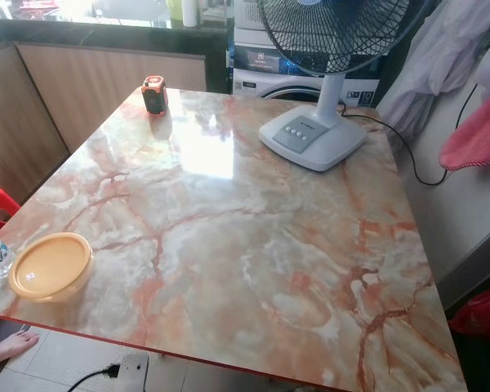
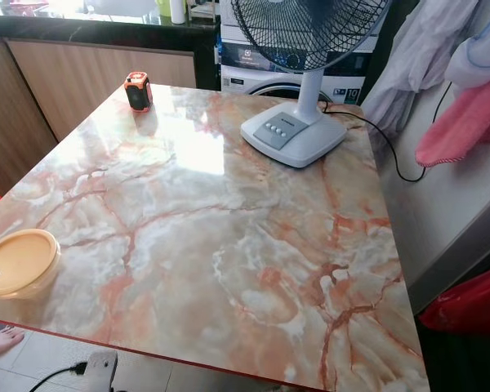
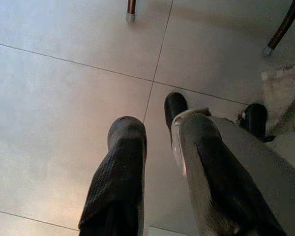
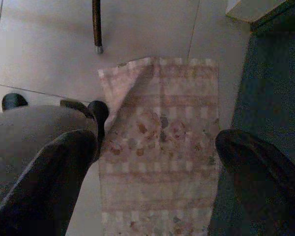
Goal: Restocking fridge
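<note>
A yellow-lidded container is sitting at the marble counter's near-left corner, a fan standing far right. The left gripper is hanging over floor tiles, fingers slightly parted, empty. The right gripper is hanging above a patterned mat, fingers wide apart, empty.

In the left wrist view, the left hand is showing two long fingers filling the lower half of the frame: one matte black with a finely dimpled, rounded pad, the other black with a pale grey edge catching light. In the right wrist view, the right hand is showing two dark, blunt, rounded fingers sitting at the lower left and lower right corners.
</note>
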Motion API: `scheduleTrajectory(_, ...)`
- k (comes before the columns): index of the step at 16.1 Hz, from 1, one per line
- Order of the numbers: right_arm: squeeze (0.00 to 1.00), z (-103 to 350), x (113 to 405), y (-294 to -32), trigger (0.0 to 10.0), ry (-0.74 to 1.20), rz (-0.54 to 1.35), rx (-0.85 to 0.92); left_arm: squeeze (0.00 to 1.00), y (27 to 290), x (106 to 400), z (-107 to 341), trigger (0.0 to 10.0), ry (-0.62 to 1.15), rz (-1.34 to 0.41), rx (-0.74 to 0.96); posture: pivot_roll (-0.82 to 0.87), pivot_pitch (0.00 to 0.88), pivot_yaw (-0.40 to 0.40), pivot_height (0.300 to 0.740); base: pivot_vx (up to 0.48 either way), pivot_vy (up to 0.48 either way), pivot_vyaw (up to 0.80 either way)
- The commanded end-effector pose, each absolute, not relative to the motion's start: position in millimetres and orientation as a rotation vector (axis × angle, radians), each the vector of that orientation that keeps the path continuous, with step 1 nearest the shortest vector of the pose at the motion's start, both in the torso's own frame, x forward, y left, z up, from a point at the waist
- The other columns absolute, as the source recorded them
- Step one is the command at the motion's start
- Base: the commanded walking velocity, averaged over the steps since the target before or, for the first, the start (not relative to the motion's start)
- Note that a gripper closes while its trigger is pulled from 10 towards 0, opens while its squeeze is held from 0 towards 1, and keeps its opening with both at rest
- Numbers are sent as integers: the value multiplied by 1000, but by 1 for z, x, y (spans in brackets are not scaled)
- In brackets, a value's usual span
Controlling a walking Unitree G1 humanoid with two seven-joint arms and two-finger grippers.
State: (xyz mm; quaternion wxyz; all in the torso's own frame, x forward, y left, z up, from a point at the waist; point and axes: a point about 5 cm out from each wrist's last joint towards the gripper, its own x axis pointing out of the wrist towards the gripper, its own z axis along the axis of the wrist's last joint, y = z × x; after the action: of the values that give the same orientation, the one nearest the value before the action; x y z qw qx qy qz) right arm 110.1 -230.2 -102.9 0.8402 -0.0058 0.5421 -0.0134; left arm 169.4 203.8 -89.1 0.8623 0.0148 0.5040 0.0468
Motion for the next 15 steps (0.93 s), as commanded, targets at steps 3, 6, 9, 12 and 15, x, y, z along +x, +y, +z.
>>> scheduleTrajectory(3, 0, -104, 105, -232, 10000, 1147, -32, -16, 0, 204, 163, -92, 10000, 1066, 89, 37, -75, 0, -33, 740, 0, 0, 0)
scheduleTrajectory(6, 0, -107, 97, -227, 10000, 1159, -90, 27, 0, 207, 155, -94, 10000, 1085, 97, 48, -73, 0, -20, 740, 0, 0, 0)
scheduleTrajectory(9, 0, -109, 92, -224, 10000, 1173, -100, 29, 0, 208, 149, -97, 10000, 1096, 107, 44, -79, 0, -20, 740, 0, 0, 0)
scheduleTrajectory(12, 0, -111, 85, -223, 10000, 1179, -113, 37, 0, 209, 141, -99, 10000, 1108, 106, 47, -79, 0, -18, 740, 0, 0, 0)
scheduleTrajectory(15, 0, -112, 77, -223, 10000, 1185, -114, 42, 0, 209, 133, -102, 10000, 1119, 111, 46, -63, 0, -16, 740, 0, 0, 0)
